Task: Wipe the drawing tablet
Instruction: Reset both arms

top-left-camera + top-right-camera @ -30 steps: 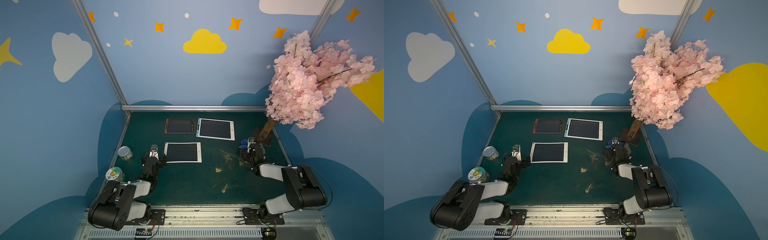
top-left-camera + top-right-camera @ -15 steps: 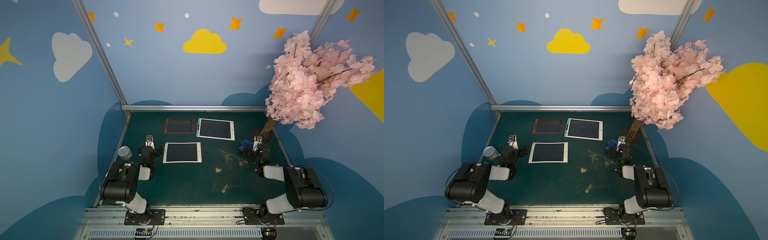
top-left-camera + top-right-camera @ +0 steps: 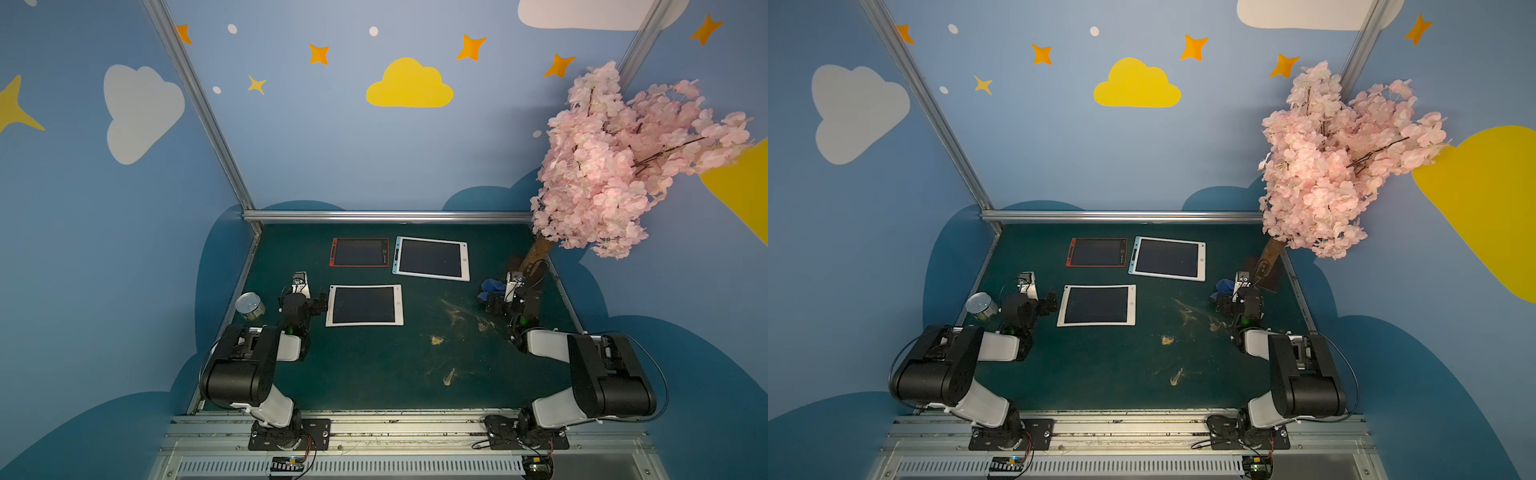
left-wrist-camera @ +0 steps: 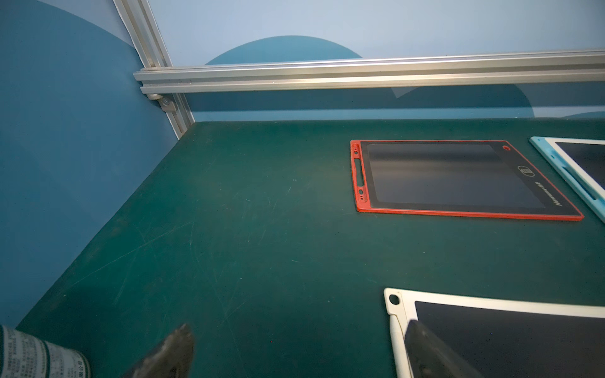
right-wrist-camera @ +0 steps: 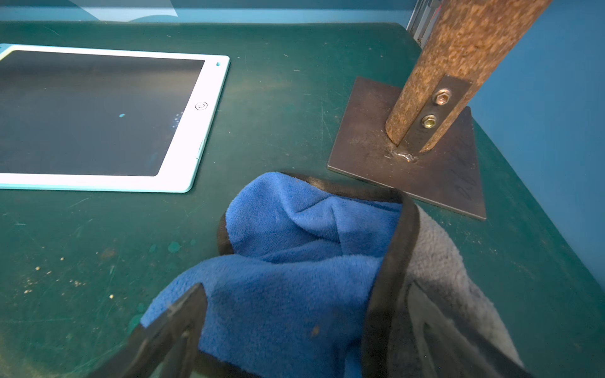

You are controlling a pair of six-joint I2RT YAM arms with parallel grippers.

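Note:
Three drawing tablets lie on the green mat: a white-framed one nearest, a red one and a light-blue-edged one behind. My left gripper is open at the white tablet's left edge, with one finger over its frame. A crumpled blue and grey cloth lies by the tree base. My right gripper is open, its fingers straddling the cloth's near folds.
A tin can stands just left of my left gripper, near the side wall. The tree trunk's metal base plate sits right behind the cloth. Orange crumbs and smears dot the mat between the arms.
The left arm has swung up and back, keeping its gripper beside the white tablet's left edge. The right gripper has moved back towards the tree, over the cloth.

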